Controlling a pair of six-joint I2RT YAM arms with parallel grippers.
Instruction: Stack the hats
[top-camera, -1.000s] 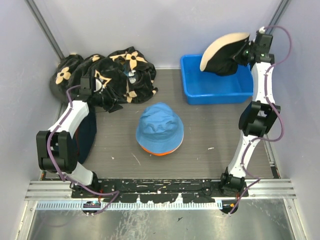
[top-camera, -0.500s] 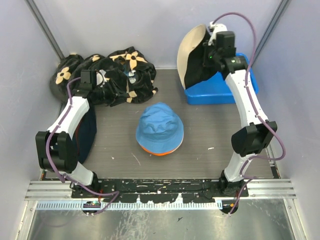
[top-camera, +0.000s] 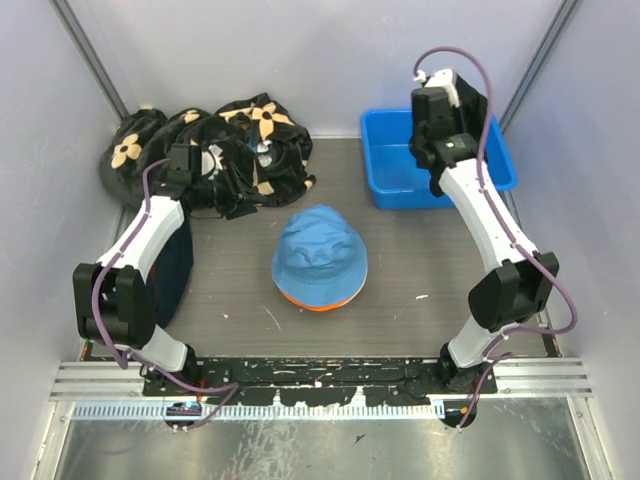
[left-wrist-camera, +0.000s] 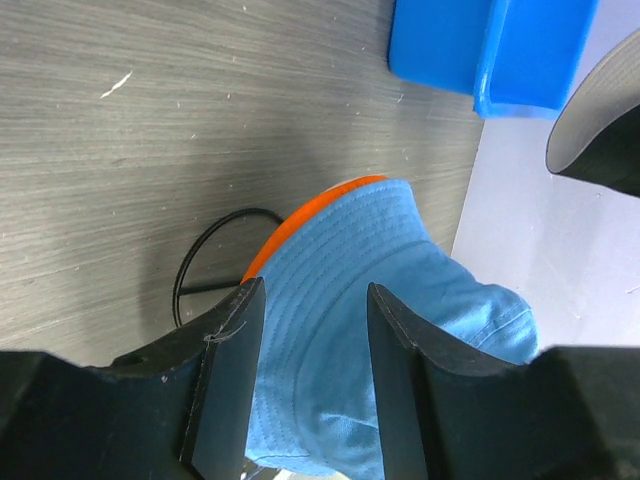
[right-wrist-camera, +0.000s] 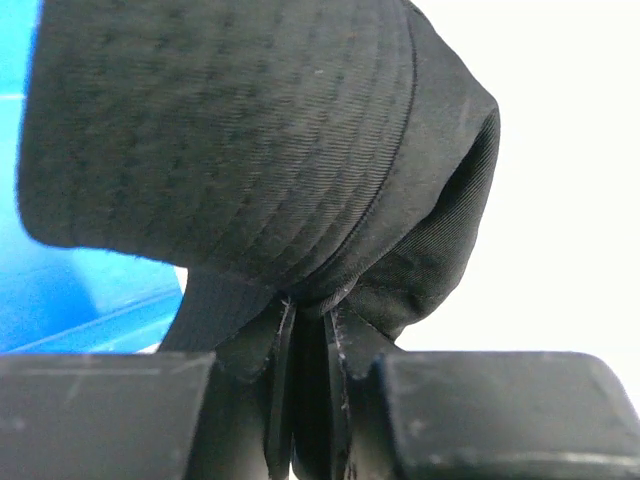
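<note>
A light blue hat (top-camera: 320, 250) lies on an orange hat (top-camera: 315, 305) at the table's middle; only the orange rim shows. Both also show in the left wrist view, blue hat (left-wrist-camera: 360, 250) over orange hat (left-wrist-camera: 300, 215). My left gripper (top-camera: 225, 195) is open and empty by the flowered cloth, well left of the stack; its fingers (left-wrist-camera: 225, 370) frame the blue hat from a distance. My right gripper (right-wrist-camera: 308, 330) is shut on the black hat (right-wrist-camera: 230, 130), held high over the bin; the arm (top-camera: 445, 110) hides it from above. Its pale underside shows in the left wrist view (left-wrist-camera: 590, 110). No separate beige hat shows.
A blue bin (top-camera: 400, 185) stands at the back right. A black cloth with tan flowers (top-camera: 255, 130) is heaped at the back left. A dark navy garment (top-camera: 180, 260) lies under the left arm. A thin black cable loop (left-wrist-camera: 190, 270) lies beside the stack.
My right arm swung left from the bin's far right corner, carrying the black hat; the hat has dropped out of the top view. The left gripper edged slightly right.
</note>
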